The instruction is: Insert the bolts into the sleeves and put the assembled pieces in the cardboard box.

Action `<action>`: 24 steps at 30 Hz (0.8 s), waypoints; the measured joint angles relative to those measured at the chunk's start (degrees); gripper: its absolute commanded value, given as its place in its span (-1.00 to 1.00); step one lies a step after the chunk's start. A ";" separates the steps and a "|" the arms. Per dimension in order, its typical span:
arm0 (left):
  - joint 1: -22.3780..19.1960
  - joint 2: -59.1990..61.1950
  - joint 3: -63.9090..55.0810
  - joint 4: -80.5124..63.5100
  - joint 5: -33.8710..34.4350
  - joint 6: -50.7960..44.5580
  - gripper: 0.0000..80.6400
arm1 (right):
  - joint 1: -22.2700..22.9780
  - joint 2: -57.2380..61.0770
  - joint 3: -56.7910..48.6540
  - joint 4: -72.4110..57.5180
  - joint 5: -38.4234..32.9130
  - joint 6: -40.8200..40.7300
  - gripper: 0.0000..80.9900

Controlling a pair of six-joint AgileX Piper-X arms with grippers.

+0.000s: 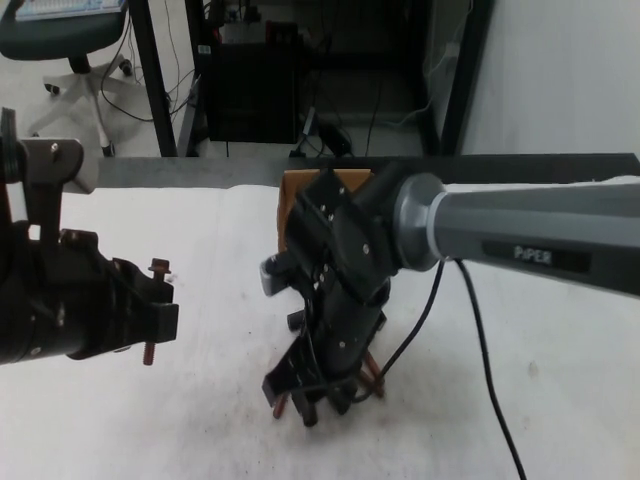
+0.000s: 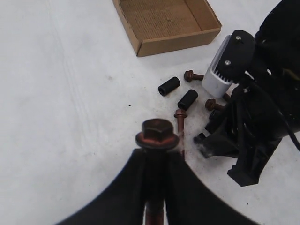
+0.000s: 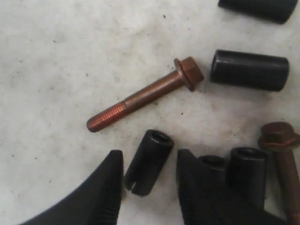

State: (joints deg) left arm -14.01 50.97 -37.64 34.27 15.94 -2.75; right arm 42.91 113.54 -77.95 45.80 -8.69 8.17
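Note:
My left gripper [image 2: 157, 157] is shut on a copper bolt [image 2: 157, 135], held above the white bench with its hex head up; it hangs at the left [image 1: 153, 312]. My right gripper [image 3: 150, 157] is open, low on the bench, one finger on each side of a lying black split sleeve [image 3: 149, 161] and small gaps on both sides. Beside it lie a loose bolt [image 3: 145, 93] and another sleeve [image 3: 249, 70]. The right gripper [image 1: 300, 395] stands over the pile of parts. The cardboard box [image 2: 166, 23] is empty, just beyond the pile.
More sleeves [image 2: 169, 86] [image 2: 187, 99] and bolts [image 2: 193, 75] [image 2: 180, 119] lie scattered between the box and the right arm [image 2: 253, 117]. Two sleeves [image 3: 248, 166] and a bolt [image 3: 281, 150] crowd against the right gripper's finger. A cable [image 1: 480, 340] trails over the bench.

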 measured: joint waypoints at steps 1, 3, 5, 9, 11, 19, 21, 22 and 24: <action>0.00 0.00 0.00 0.00 -0.13 -0.01 -0.99 | 0.00 0.56 0.00 0.18 0.00 0.00 -0.10; 0.00 0.00 0.00 0.00 -0.35 0.17 -0.99 | 0.00 1.33 0.00 0.31 0.00 0.00 -0.10; 0.00 0.00 0.00 0.00 -0.52 0.15 -0.99 | 0.00 1.35 -0.17 0.31 0.00 0.00 -0.10; 0.00 0.00 0.00 0.00 -0.58 0.15 -0.99 | 0.00 1.34 -0.15 0.17 0.00 0.00 -0.10; 0.00 0.00 0.00 0.00 -0.58 0.15 -0.99 | 0.00 1.34 -0.15 -0.20 0.00 0.00 -0.10; 0.00 0.00 0.00 0.10 -0.58 0.15 -0.99 | 0.00 1.34 -0.15 -0.17 0.12 -3.16 -0.99; 0.00 0.00 0.00 0.10 -0.58 0.15 -0.99 | 0.00 1.34 -0.15 0.06 -0.18 -5.42 -0.98; 0.00 0.00 0.00 0.10 -0.58 0.15 -0.99 | 0.00 1.34 -0.15 0.19 -0.27 -6.12 -0.98; 0.00 0.00 0.00 0.10 -0.58 0.15 -0.99 | 0.00 1.34 -0.15 0.34 -0.62 -7.01 -0.98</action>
State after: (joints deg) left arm -14.01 50.97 -37.64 34.37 15.36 -2.60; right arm 42.91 114.88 -78.09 46.14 -9.31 1.16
